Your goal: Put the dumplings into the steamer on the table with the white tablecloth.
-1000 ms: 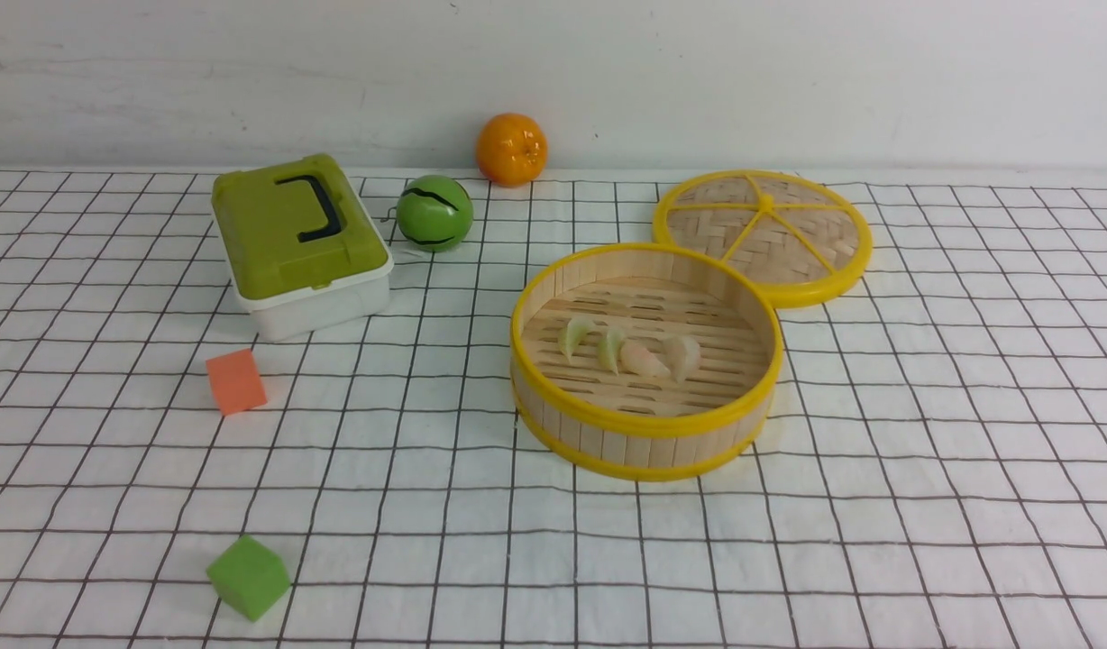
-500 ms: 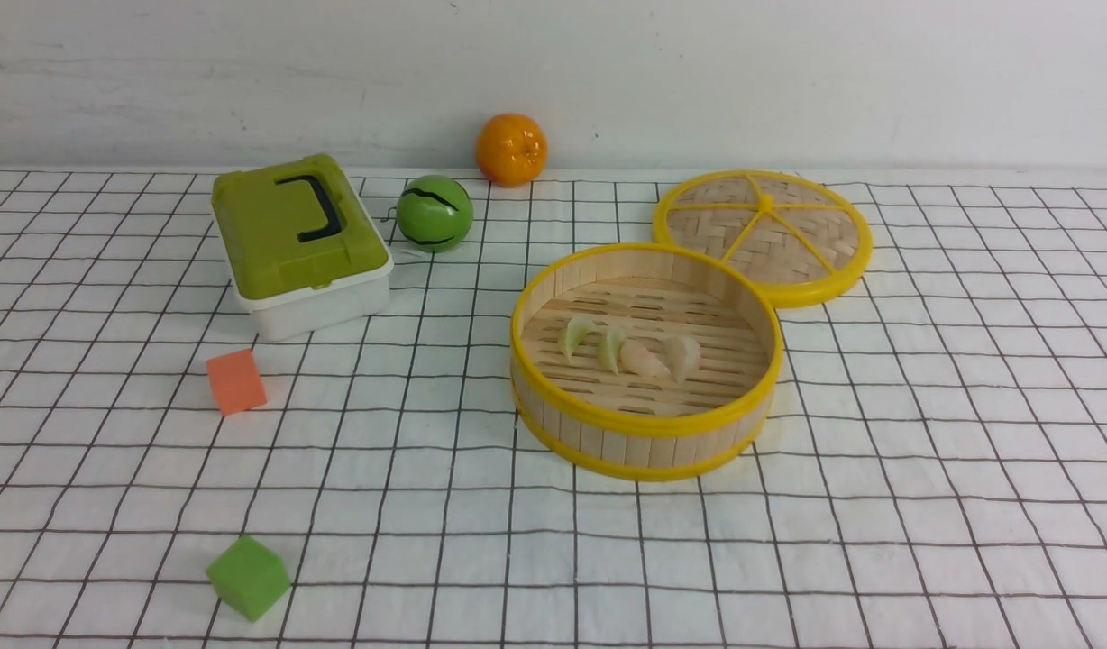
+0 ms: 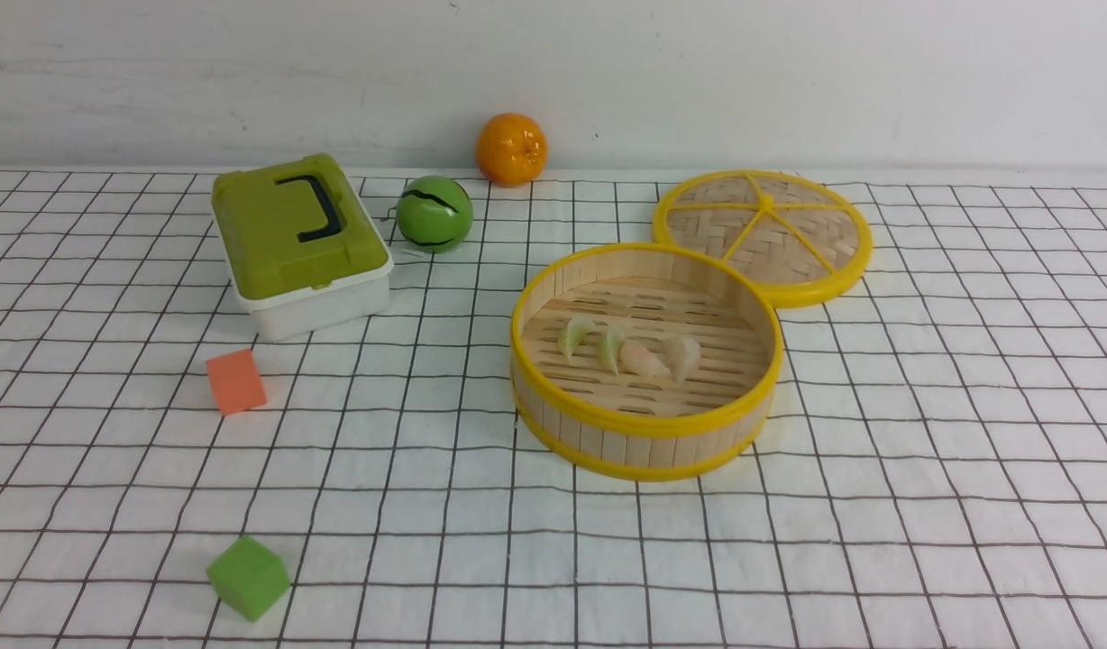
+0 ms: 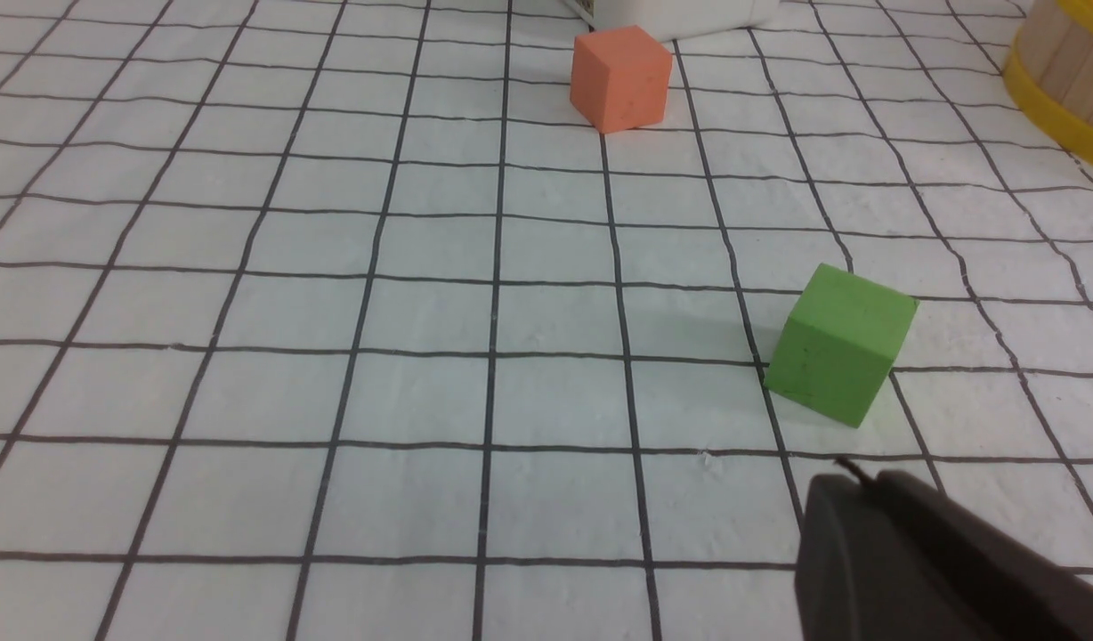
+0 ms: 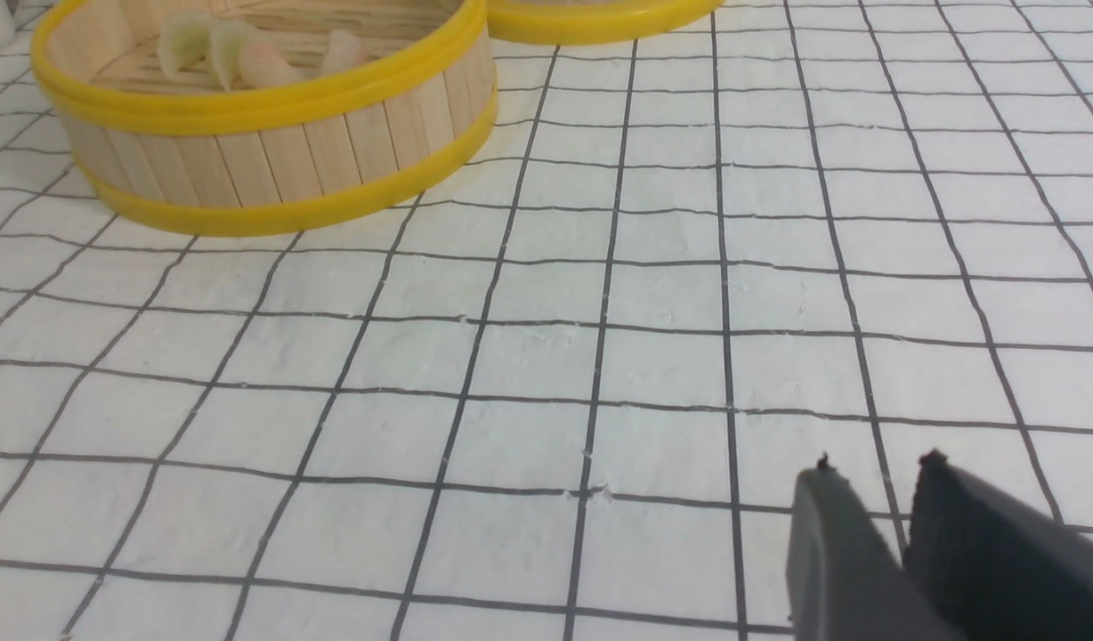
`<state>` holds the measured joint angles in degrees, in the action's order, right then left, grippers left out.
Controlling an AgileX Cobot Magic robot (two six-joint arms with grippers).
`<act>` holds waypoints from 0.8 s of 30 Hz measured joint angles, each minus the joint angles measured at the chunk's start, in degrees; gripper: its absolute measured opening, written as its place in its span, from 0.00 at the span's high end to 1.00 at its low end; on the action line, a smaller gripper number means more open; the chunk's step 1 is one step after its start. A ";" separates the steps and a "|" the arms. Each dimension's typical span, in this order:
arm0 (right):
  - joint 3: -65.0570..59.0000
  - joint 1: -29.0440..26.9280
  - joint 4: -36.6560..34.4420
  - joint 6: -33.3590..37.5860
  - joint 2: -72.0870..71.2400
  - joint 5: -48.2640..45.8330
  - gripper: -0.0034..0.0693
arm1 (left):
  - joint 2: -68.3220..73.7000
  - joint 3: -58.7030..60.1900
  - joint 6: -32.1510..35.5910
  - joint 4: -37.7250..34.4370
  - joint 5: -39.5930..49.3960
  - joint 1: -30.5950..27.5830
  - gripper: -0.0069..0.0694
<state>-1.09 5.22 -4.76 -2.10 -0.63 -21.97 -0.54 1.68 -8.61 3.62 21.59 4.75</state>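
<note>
With all four dumplings lying inside the steamer, the job looks finished.

Dumplings: two pale green ones (image 3: 575, 336) (image 3: 611, 348) and two pinkish-white ones (image 3: 644, 359) (image 3: 685, 355) sit in a row on the slatted floor, the middle pair touching or nearly so.

Steamer: the steamer (image 3: 644, 431) stands open on the table (image 3: 923, 469), right of centre, on the white tablecloth (image 3: 409, 469); its woven lid (image 3: 763, 236) lies flat just behind it, its rim meeting the basket's far edge.

What is left: nothing of the task itself, as far as the pictures tell; no dumpling shows on the cloth. Putting the lid on is not asked for.

Left claw: the left claw (image 4: 854, 485) shows only as one dark mass at the edge of its wrist view, no gap visible, so it reads as closed and empty, hanging near the green cube (image 4: 838, 344), with the orange cube (image 4: 619, 77) farther off.

Right claw: the right claw (image 5: 876, 472) has its tips a narrow way apart with nothing between them, over bare cloth well clear of the basket.

Bystanders: green-lidded box (image 3: 297, 236), green ball (image 3: 434, 213) and orange (image 3: 511, 149) stand along the back.

Change since a second ago: none visible in the front view; every object lies in the same spot and neither arm enters that picture.
</note>
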 joint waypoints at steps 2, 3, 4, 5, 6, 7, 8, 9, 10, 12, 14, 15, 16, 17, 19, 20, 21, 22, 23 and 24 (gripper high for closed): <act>0.00 0.00 0.00 0.00 0.00 0.00 0.76 | 0.00 0.00 0.00 0.00 0.00 0.00 0.89; 0.00 0.00 0.00 0.00 0.00 0.00 0.75 | 0.00 0.00 0.00 0.00 0.00 0.00 0.89; 0.00 0.00 0.00 0.00 0.00 0.00 0.75 | 0.00 0.00 0.00 0.00 0.00 0.00 0.89; 0.00 0.00 0.00 0.00 0.00 0.00 0.75 | 0.00 0.00 0.00 0.00 0.00 0.00 0.88; 0.00 0.00 0.00 0.00 0.00 0.00 0.75 | 0.00 0.00 0.00 0.00 0.00 0.00 0.88; 0.00 0.00 0.00 0.00 0.00 0.00 0.75 | 0.00 0.00 0.00 0.00 0.00 0.00 0.88; 0.00 0.00 0.00 0.00 0.00 0.00 0.75 | 0.00 0.00 0.00 0.00 0.00 0.00 0.88; 0.00 0.00 0.00 0.00 0.00 0.00 0.75 | 0.00 0.00 0.00 0.00 0.00 0.00 0.88; 0.00 0.00 0.00 0.00 0.00 0.00 0.74 | 0.00 0.00 0.00 0.00 0.00 0.00 0.88; 0.00 0.00 0.00 0.00 0.00 0.00 0.74 | 0.00 0.00 0.00 0.00 0.00 0.00 0.88; 0.00 0.00 0.00 0.00 0.00 0.00 0.74 | 0.00 0.00 0.00 0.00 0.00 0.00 0.87; 0.00 0.00 0.00 0.00 0.00 0.00 0.74 | 0.00 0.00 0.00 0.00 0.00 0.00 0.87; 0.00 0.00 0.00 0.00 0.00 0.00 0.73 | 0.00 0.00 0.00 0.00 0.00 0.00 0.87; 0.00 0.00 0.00 -0.13 0.00 0.00 0.73 | 0.00 0.00 0.00 0.00 0.00 0.00 0.87; 0.00 0.00 0.00 -0.17 0.00 0.00 0.73 | 0.00 0.00 0.00 0.00 0.00 0.00 0.87; 0.00 0.00 0.00 -0.17 0.00 0.00 0.73 | 0.00 0.00 0.00 0.00 0.00 0.00 0.86; 0.00 0.00 0.00 -0.17 0.00 0.00 0.73 | 0.00 0.00 0.00 0.00 0.00 0.00 0.86; 0.00 0.00 0.00 -0.17 0.00 0.00 0.72 | 0.00 0.00 0.00 0.00 0.00 0.00 0.86; 0.00 0.00 0.00 -0.19 0.00 0.00 0.72 | 0.00 0.00 0.00 0.00 0.00 0.00 0.86; 0.00 0.00 0.00 -0.19 0.00 0.00 0.72 | 0.00 0.00 0.00 0.00 0.00 0.00 0.86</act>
<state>-1.09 5.22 -4.76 -2.28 -0.63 -21.97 -0.54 1.68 -8.61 3.62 21.59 4.75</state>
